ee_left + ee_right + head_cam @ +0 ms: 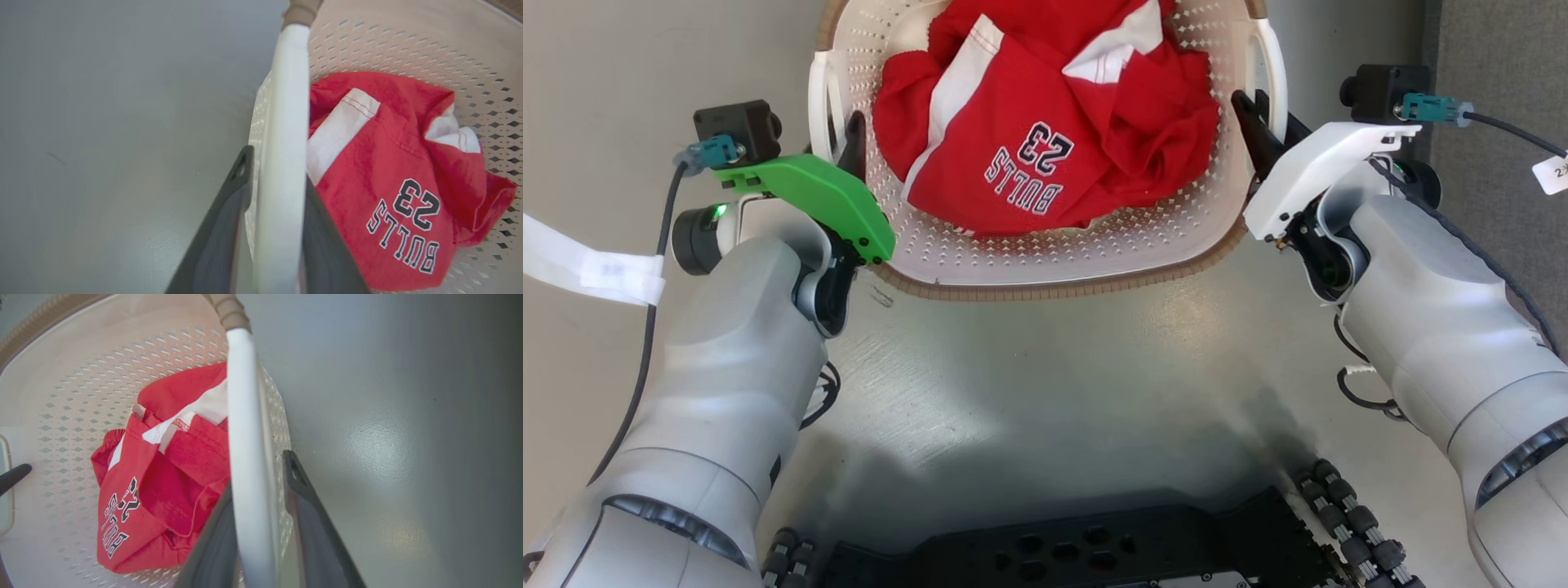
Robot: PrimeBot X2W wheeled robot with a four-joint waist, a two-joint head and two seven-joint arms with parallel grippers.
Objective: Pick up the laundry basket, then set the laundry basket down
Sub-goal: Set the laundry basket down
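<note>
At the bottom edge of the head view sits the robot's black wheeled base (1094,547) on a grey floor (1045,367). Higher, at middle left, the left tool (849,143) pinches one white side handle (818,90) of the small cream plastic laundry basket (1045,253) with perforated walls and brown woven-look rim, one dark finger (220,228) at each side of it. At middle right, the right tool (1258,122) pinches the other white handle (1276,73). The laundry basket is at top centre; a crumpled red and white jersey (1045,139) lies inside. Whether the basket touches the floor I cannot tell.
</note>
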